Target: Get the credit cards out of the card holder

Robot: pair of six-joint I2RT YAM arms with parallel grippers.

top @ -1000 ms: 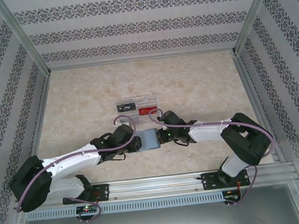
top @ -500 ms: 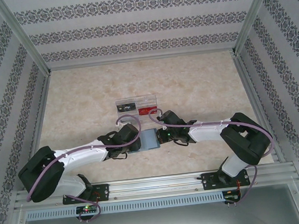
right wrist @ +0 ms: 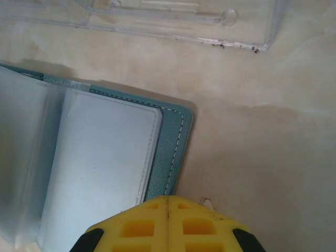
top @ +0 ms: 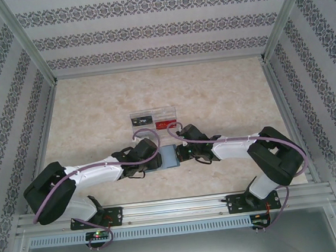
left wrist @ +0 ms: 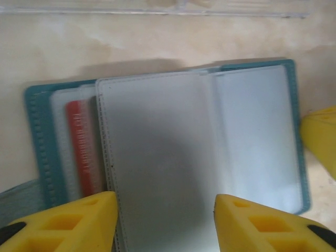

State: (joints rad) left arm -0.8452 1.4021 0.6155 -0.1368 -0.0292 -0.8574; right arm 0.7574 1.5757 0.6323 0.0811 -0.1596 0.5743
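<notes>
Where a sleeve [left wrist: 157,152] overlaps, a red card [left wrist: 84,152] half-hides.

You're working in a lab-style robot test cell, not a real room: aluminium framing [top: 26,47] carries wallpaper-printed panels [top: 153,29] beyond the left hand [top: 158,158] and to either side. Behind it, both arms [top: 89,175] are bolted to a slotted metal rail [top: 176,207] edging the marble-look table [top: 212,86].

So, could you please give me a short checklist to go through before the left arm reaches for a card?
1. The card holder lies open: ok.
2. A red card shows in its pocket: ok, though a clear page partly covers it.
3. The left gripper is open above the pages: ok.
4. The right gripper is shut at the holder's edge: ok; pinning it down: cannot tell.
5. The clear tray sits apart from the holder: ok.
</notes>
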